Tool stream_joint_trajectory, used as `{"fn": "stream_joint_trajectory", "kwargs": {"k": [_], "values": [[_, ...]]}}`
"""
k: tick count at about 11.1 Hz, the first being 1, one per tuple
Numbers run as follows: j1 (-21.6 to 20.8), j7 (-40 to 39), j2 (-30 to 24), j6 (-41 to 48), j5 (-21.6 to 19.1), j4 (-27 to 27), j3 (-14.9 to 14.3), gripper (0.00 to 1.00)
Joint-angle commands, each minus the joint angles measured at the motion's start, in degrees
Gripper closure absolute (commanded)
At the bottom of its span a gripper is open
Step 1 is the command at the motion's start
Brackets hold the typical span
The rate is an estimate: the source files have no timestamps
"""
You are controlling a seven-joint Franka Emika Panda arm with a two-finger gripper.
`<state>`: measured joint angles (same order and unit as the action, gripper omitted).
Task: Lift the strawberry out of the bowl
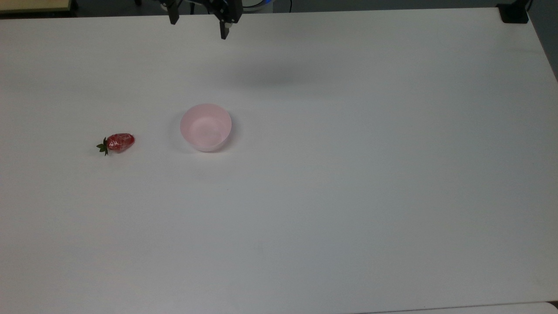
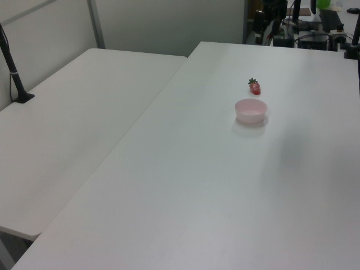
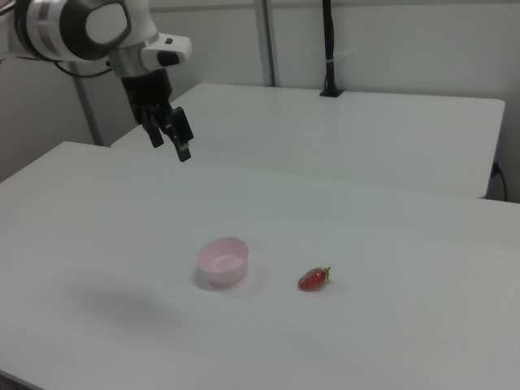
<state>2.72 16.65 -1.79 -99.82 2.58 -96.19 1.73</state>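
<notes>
The strawberry (image 1: 117, 143) (image 2: 255, 86) (image 3: 313, 279) lies on its side on the white table, outside the bowl, its green cap pointing to the top view's left. The pale pink bowl (image 1: 205, 127) (image 2: 251, 110) (image 3: 223, 261) stands upright with nothing in it, a short way to the top view's right of the fruit. My gripper (image 1: 198, 24) (image 3: 169, 145) hangs open and holds nothing. It is high above the table near the far edge, well away from both bowl and strawberry.
A black clamp base (image 1: 513, 13) sits at the top view's top right corner of the table (image 1: 348, 196). A second white table (image 2: 79, 124) (image 3: 349, 130) adjoins it, with a black post (image 2: 12, 67) (image 3: 328, 49) on its far edge.
</notes>
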Motion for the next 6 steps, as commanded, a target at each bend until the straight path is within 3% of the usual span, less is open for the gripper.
{"fn": "stream_joint_trajectory", "kwargs": {"k": [1, 4, 6], "values": [[-6.9, 0.6, -1.1, 0.2, -0.1, 0.0, -5.6, 0.00], [-6.9, -8.2, -0.6, 0.7, -0.1, 1.3, -5.6, 0.00], [-6.9, -8.4, -0.5, 0.8, -0.1, 1.4, -5.6, 0.00]]}}
